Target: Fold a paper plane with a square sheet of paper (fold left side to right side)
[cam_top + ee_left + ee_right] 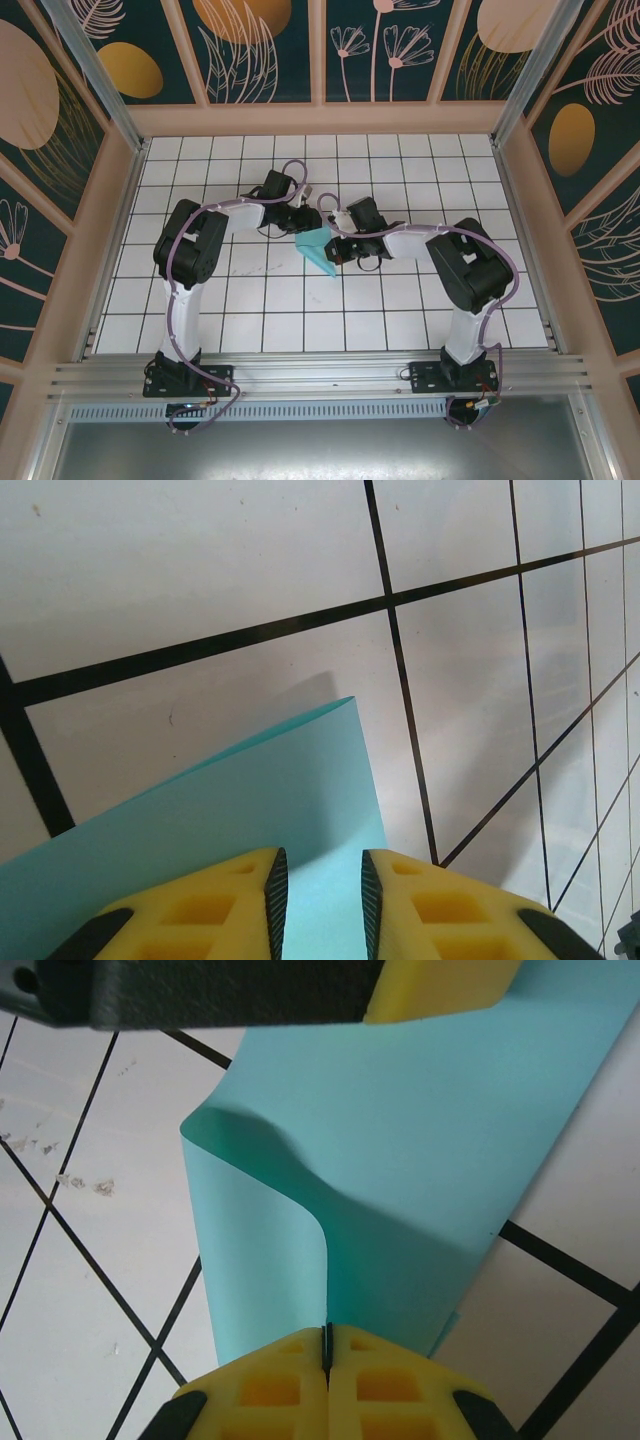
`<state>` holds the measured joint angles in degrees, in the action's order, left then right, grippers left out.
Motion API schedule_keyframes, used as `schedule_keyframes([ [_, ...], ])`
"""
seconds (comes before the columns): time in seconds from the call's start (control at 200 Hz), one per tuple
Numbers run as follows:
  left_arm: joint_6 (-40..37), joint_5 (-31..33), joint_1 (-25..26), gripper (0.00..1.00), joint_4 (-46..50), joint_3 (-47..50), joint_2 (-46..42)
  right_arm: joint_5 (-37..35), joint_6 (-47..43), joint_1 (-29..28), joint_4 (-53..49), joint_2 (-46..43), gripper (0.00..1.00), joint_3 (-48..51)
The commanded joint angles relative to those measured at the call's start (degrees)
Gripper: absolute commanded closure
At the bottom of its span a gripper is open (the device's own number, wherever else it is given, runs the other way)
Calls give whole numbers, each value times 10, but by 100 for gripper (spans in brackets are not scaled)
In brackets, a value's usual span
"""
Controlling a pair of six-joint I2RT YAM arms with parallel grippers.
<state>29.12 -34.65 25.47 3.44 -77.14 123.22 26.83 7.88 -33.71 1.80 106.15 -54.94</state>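
Right gripper (327,1352), bottom centre of my wrist view, is pinched tight on the curled-up edge of the square sheet of paper (420,1160), I'd guess to carry it across. Left gripper (322,880) is narrowly parted over the sheet, gripping nothing, probably steadying it; the paper is mid-frame in the top view.

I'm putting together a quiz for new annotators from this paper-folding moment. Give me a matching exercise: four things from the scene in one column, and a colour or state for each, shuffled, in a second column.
Column one:
1. left gripper
2. right gripper
3. square sheet of paper
4. table

Column two:
A. white tiles with black grid lines
B. jaws pinched shut on the paper's edge
C. turquoise, bent over in a curl
D. jaws apart, a gap between them

Pairs: 1-D, 2-B, 3-C, 4-A
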Motion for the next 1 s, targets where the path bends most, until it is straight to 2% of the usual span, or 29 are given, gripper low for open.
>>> schedule_keyframes([
  [0.0,-10,12,5,70,21,14,12,-5,0,2,-18,13,100,-13],
  [0.215,-10,11,5,70,22,11,3,-9,-2,0,-25,19,100,-9],
  [0.41,-13,10,5,64,31,-12,-23,-13,-7,-5,-37,31,100,-14],
  [0.575,-20,33,1,59,55,-37,-64,-14,-9,-5,-42,32,100,-16],
  [0.681,-9,38,-1,63,49,-8,-97,-14,-9,-5,-40,33,100,-16],
  [0.996,44,-19,16,73,-34,131,-156,-15,-12,-7,-46,38,100,-20],
])
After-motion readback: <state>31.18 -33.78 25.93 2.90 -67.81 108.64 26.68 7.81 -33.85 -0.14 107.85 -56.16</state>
